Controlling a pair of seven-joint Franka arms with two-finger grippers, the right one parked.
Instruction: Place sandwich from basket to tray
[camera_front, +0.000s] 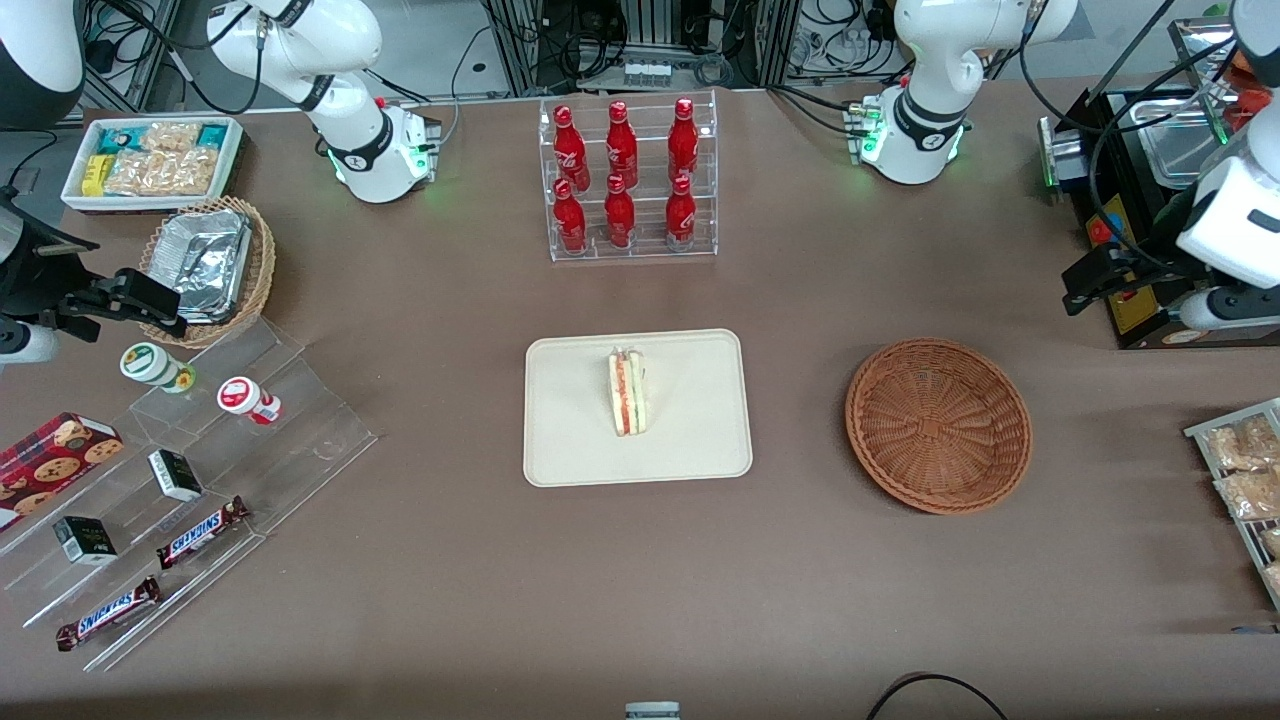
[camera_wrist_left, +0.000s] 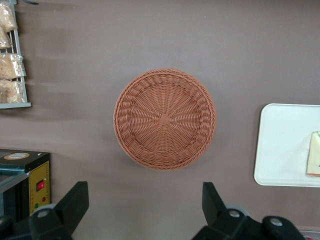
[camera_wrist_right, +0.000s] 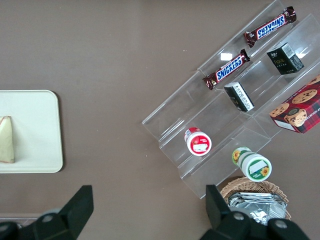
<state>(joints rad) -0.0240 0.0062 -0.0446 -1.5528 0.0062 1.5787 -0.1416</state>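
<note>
The sandwich (camera_front: 628, 392) lies on the cream tray (camera_front: 570, 440) in the middle of the table, its red, orange and green cut edge showing. An edge of it also shows in the left wrist view (camera_wrist_left: 314, 154) on the tray (camera_wrist_left: 282, 145). The reddish-brown basket (camera_front: 938, 425) sits beside the tray toward the working arm's end and holds nothing; it also shows in the left wrist view (camera_wrist_left: 164, 119). My left gripper (camera_front: 1088, 283) hangs high above the table, over the basket. In the left wrist view the gripper (camera_wrist_left: 144, 197) is open and empty.
An acrylic rack of red bottles (camera_front: 628, 180) stands farther from the front camera than the tray. A black machine (camera_front: 1130, 200) and a wire rack of snack bags (camera_front: 1240, 480) are at the working arm's end. Acrylic steps with snacks (camera_front: 200, 470) are at the parked arm's end.
</note>
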